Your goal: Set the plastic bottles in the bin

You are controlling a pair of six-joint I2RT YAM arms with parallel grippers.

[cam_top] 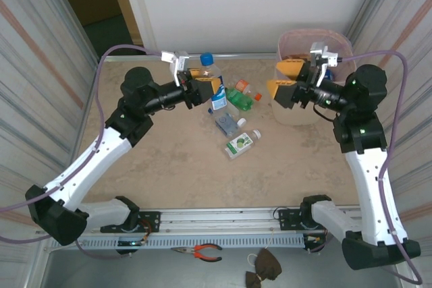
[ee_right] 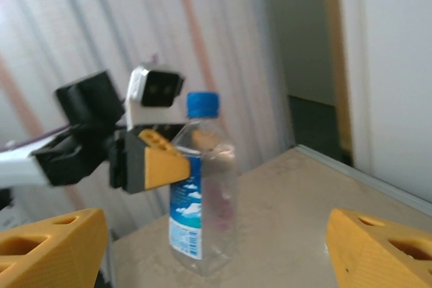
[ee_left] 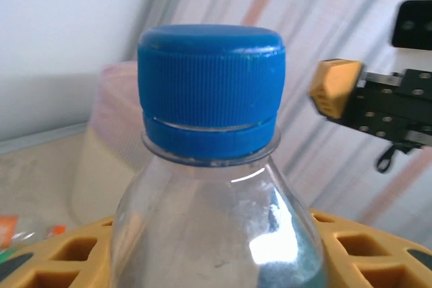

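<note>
Now | left pincer (cam_top: 210, 80) clamps upright blue-capped bottle (cam_top: 217, 97) | right pincer (cam_top: 279, 79) agape near bin (cam_top: 337, 40)

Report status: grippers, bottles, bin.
Left gripper shut on blue-capped bottle, upright. Right gripper open, empty, by bin. Other bottles on table.

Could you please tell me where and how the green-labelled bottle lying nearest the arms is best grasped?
Grip the green-labelled bottle around its mid-body, coming straight down from above. It lies flat on its side, with its white cap angled toward the bin. A grip that closes across its width, at right angles to its long axis, should hold the round body best.
</note>
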